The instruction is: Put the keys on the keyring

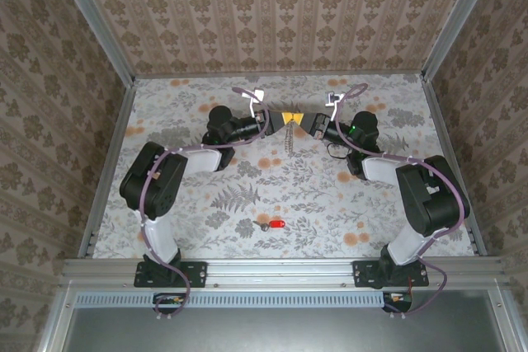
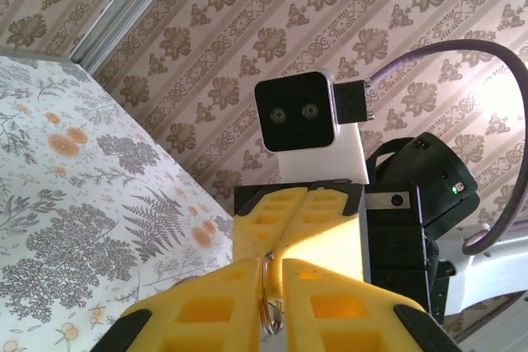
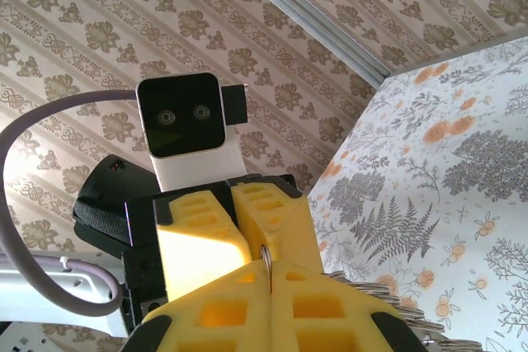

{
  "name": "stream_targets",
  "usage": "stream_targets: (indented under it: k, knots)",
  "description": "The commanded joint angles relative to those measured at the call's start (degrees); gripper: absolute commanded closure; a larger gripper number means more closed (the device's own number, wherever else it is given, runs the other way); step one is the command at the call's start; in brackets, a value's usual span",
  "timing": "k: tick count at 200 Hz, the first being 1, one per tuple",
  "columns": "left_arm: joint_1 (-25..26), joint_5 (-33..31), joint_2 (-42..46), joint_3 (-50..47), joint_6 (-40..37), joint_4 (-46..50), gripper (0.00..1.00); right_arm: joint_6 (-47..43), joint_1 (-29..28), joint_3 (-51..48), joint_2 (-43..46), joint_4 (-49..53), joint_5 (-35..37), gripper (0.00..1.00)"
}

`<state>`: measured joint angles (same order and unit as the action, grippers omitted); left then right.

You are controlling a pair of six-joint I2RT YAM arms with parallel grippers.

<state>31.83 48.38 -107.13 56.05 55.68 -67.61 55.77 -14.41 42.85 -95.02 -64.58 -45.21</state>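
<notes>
One grip: left pincer (image 1: 275, 118) part open around, right pincer (image 1: 304, 119) clamped shut on the thin metal ring (image 2: 268, 307) toward the table's (image 1: 396, 204) far edge, red key (image 1: 275, 225) by the near edge; opening the right pincer may drop the ring.

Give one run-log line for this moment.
left gripper: part open around grey metal keyring | right gripper: shut on it | red-headed silver key: loose on table

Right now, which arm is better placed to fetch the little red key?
Left, narrowly, I'd guess. The red key lies slightly toward its side; only the right gripper pinches the metal ring, so the left is free.
</notes>
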Motion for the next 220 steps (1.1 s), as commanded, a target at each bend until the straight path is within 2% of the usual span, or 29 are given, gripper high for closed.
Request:
stream_targets:
  k: [1, 69, 92, 109, 154, 178, 220]
  knots:
    - [0.42, 0.46, -0.36, 0.02, 1.5, -5.65, 0.85, 0.6, 0.4, -0.63, -0.5, -2.56, 1.91, 1.0]
    - [0.77, 0.3, -0.26, -0.77, 1.18, -5.69, 0.88, 1.32, 0.75, -1.19, -0.95, -3.26, 3.78, 1.0]
    - [0.9, 0.24, -0.36, -0.94, 1.16, -5.77, 0.83, 1.71, 0.91, -1.32, -1.04, -3.61, 4.11, 1.0]
    - [0.95, 0.29, -0.45, -0.95, 1.12, -5.77, 0.83, 1.86, 0.96, -1.32, -1.18, -3.88, 3.98, 1.0]
    - [1.21, 0.61, -0.71, -0.68, 0.97, -5.77, 0.92, 2.06, 0.96, -1.37, -1.33, -4.11, 3.96, 1.0]
    - [1.39, 0.79, -0.89, -0.51, 0.91, -5.69, 0.93, 2.04, 0.96, -1.34, -1.28, -4.08, 3.68, 1.0]
    - [1.48, 1.11, -1.41, -0.33, 0.91, -5.61, 0.85, 1.98, 0.95, -1.39, -1.24, -4.12, 3.47, 1.0]
